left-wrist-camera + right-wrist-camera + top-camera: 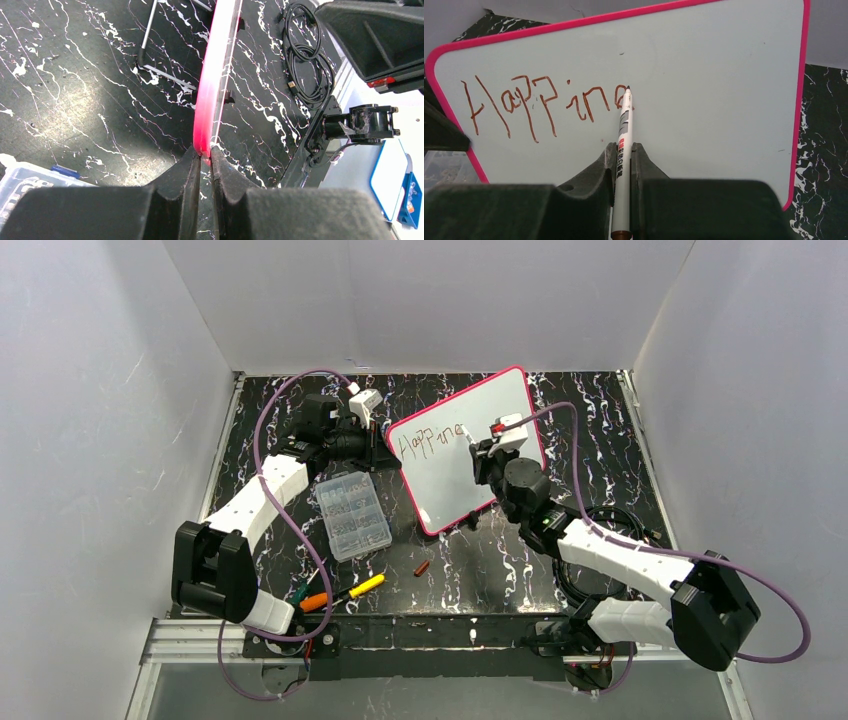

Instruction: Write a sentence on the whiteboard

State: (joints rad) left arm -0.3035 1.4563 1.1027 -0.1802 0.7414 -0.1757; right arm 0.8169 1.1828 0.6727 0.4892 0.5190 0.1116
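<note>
The whiteboard [470,450], white with a pink-red rim, stands tilted at the table's middle. My left gripper [385,445] is shut on its left rim; in the left wrist view the pink rim [212,85] runs edge-on into my left gripper [205,156]. My right gripper [623,150] is shut on a white marker [624,135] whose tip touches the board [704,90]. The sentence [544,102] is one brownish-red row reading "Happine", its last letter partly behind the marker tip. It also shows in the top view [432,438], with my right gripper [484,446] next to it.
A clear plastic organizer box [352,515] lies left of the board. A small red marker cap [421,568] lies on the table. A yellow screwdriver [362,587] and an orange one [314,602] lie near the front edge. Black cables [305,60] coil at the right.
</note>
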